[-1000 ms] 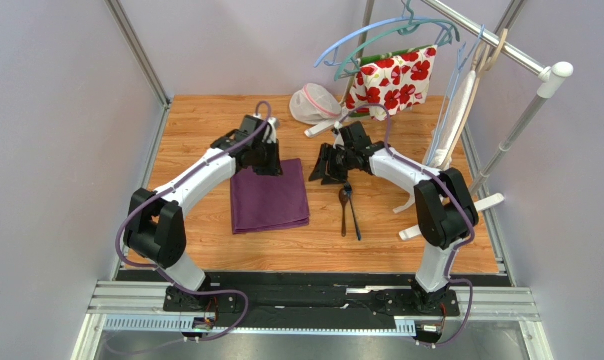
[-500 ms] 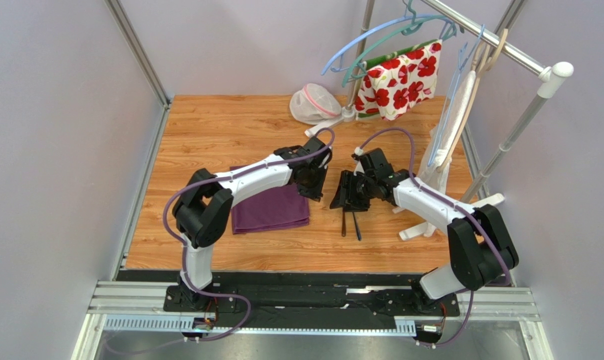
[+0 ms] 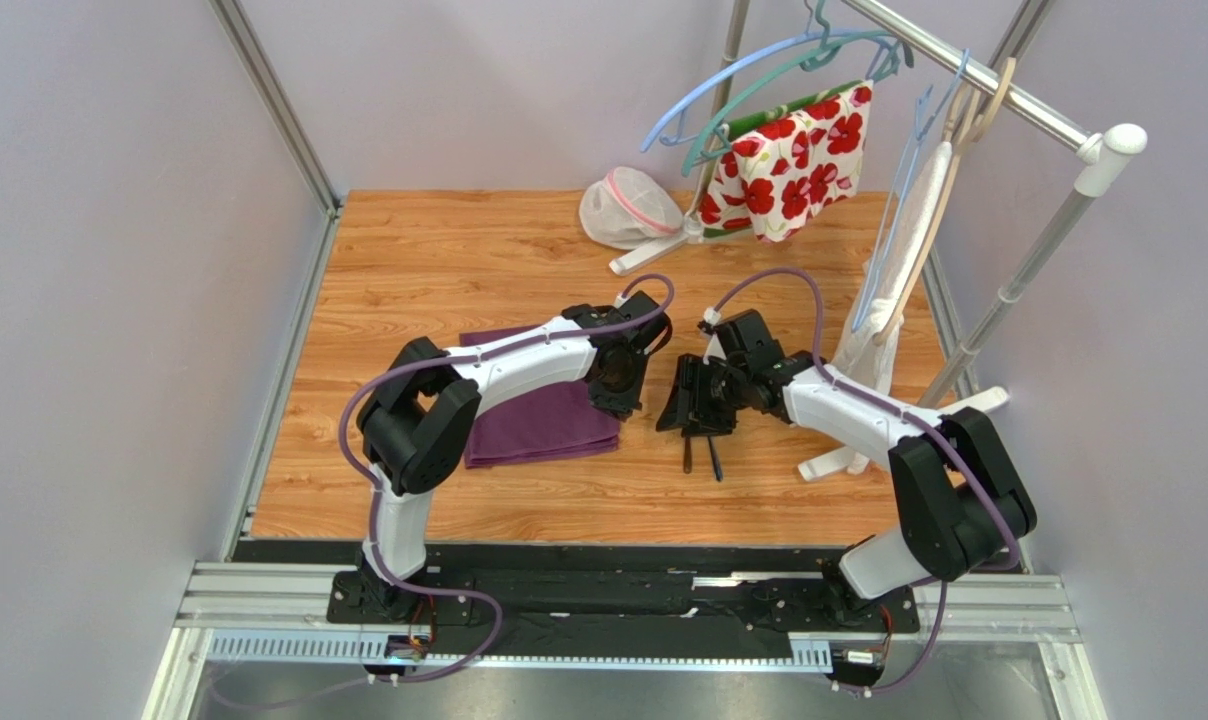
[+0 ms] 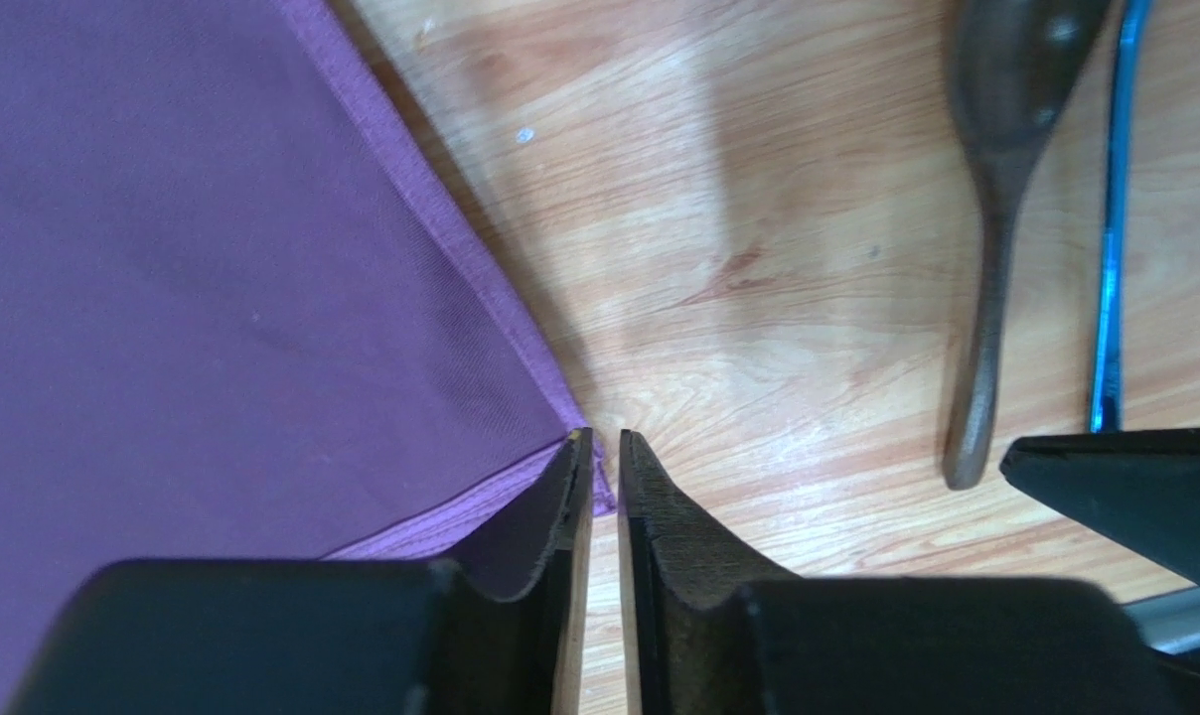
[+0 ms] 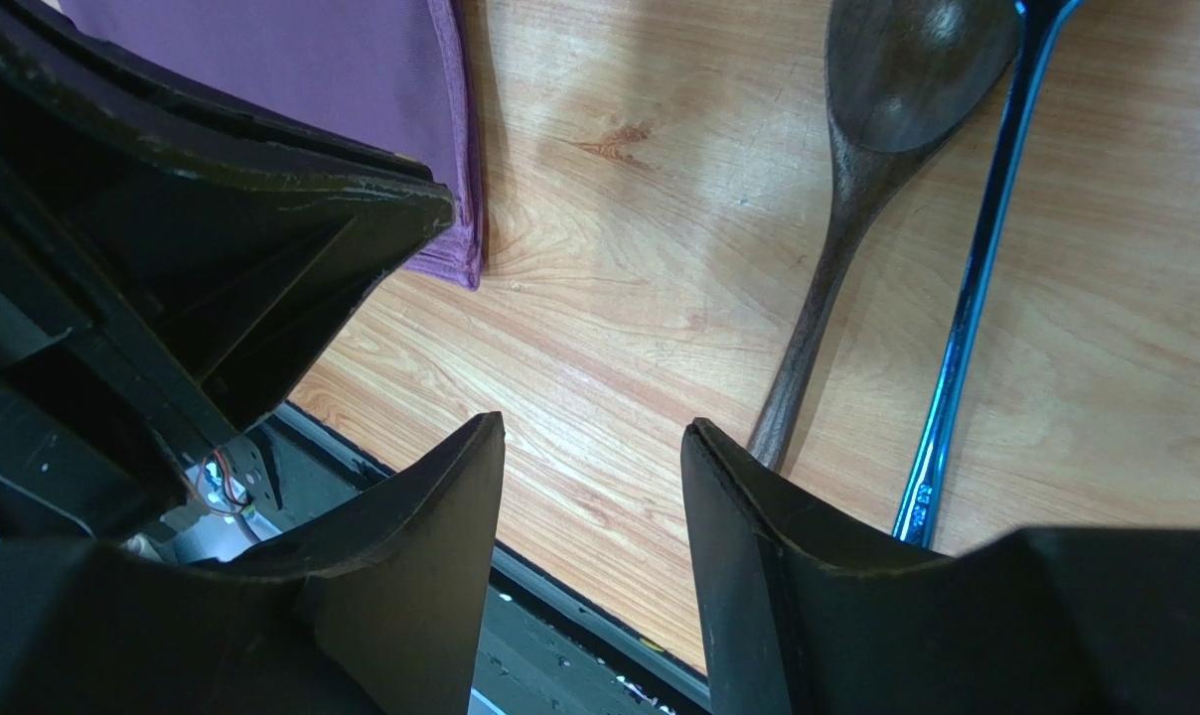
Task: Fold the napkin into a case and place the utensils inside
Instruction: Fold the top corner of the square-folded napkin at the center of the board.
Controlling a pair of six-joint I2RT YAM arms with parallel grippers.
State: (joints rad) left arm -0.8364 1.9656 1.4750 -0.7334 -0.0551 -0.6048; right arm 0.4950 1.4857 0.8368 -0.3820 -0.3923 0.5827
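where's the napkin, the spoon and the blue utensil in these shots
napkin (image 4: 188,268), left wrist view, flat middle of the cloth
spoon (image 5: 912,67), right wrist view, the bowl
blue utensil (image 5: 984,246), right wrist view, the handle

**A robot test cell in a lab**

Two white-and-black robot arms (image 3: 505,357) are bolted to a metal rail (image 3: 640,605) at the near edge of a wood-grain table (image 3: 415,240). Plain grey panels (image 3: 114,300) held in aluminium posts (image 3: 272,98) wall the table in on three sides. Household props are set out as on a stage: a clothes rack (image 3: 1001,83) hung with a flowered cloth (image 3: 791,150), a mesh pouch (image 3: 625,207) and a purple napkin (image 3: 543,428).
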